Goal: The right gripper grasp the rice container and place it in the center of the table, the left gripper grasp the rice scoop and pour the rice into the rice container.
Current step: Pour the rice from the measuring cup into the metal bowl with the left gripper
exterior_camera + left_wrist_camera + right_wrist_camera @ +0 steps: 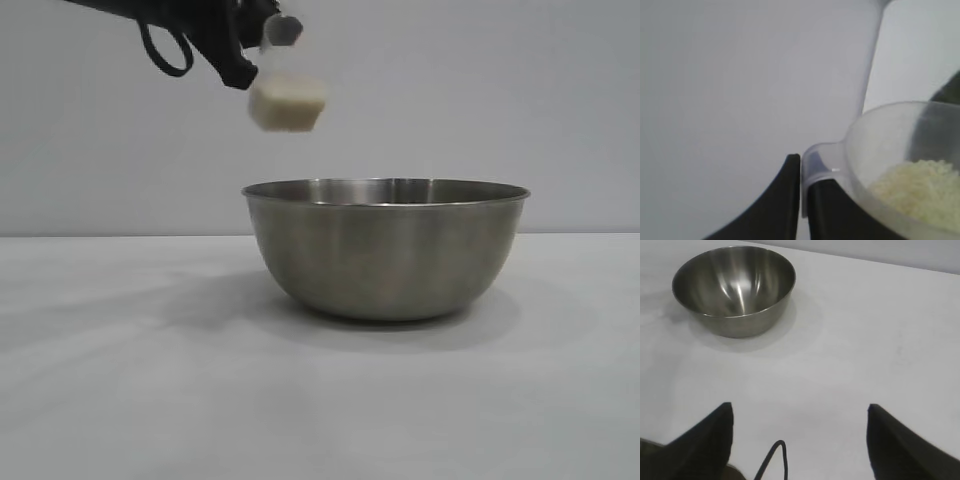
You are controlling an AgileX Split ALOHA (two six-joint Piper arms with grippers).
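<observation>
Above rice container [385, 250] — tilted rice scoop [288, 102]

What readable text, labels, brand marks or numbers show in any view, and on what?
None readable in any view.
rice container: bare brushed steel, no stamp or label on the sides shown.
rice scoop, held by the left tool: frosted plastic, no graduation marks or numbers visible.
table: plain white, unmarked.
right tool: plain black, no marking.
</observation>
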